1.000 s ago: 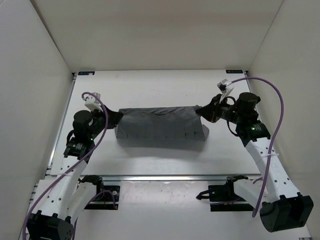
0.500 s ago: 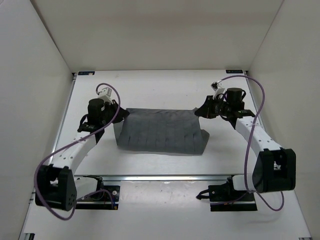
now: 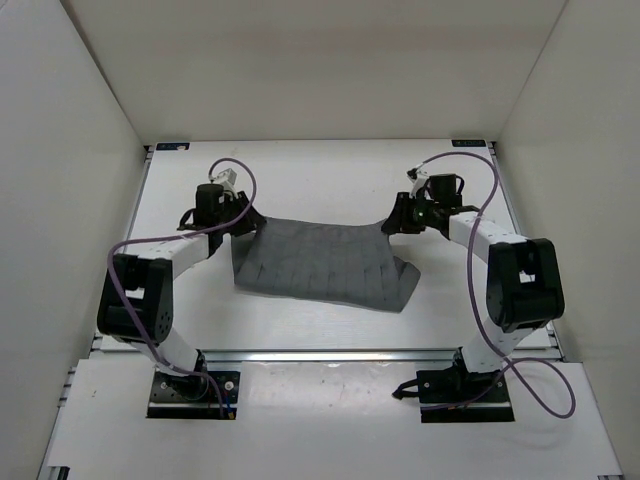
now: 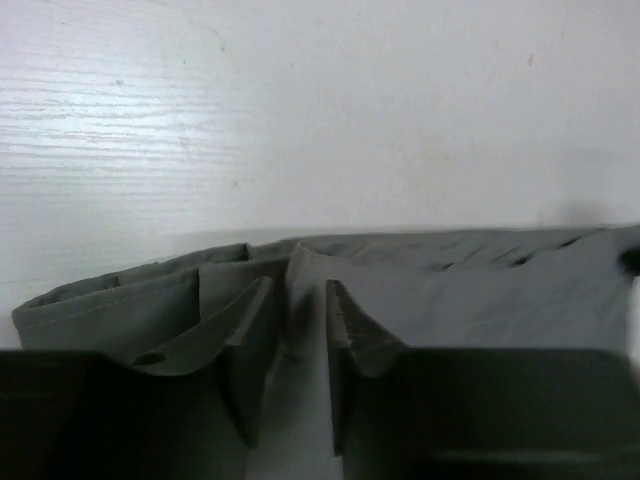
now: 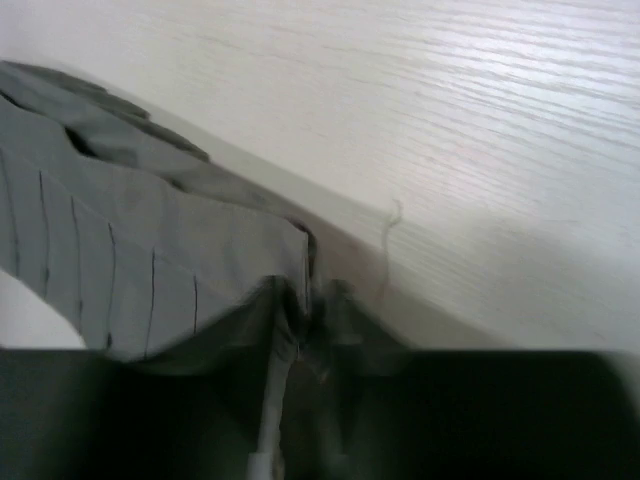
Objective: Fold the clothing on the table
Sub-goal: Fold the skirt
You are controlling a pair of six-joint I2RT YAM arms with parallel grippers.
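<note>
The clothing [image 3: 320,265], a dark grey pleated piece, lies spread on the white table [image 3: 320,170]. My left gripper [image 3: 250,222] is at its far left corner and my right gripper [image 3: 392,225] at its far right corner. In the left wrist view the left gripper [image 4: 297,285] has its fingers slightly parted, with a fold of the clothing [image 4: 480,280] lying loosely in the gap. In the right wrist view the right gripper [image 5: 305,290] is slightly open at the hem of the clothing [image 5: 120,230]; that view is blurred.
White walls enclose the table on three sides. A metal rail [image 3: 330,354] runs along the near edge by the arm bases. Purple cables [image 3: 480,190] loop over both arms. Bare table shows beyond the garment's far edge [image 4: 320,120].
Both arms have come down toward the table, carrying the garment's far corners with them. The cloth now lies wider and flatter. The left jaws have parted a little.
</note>
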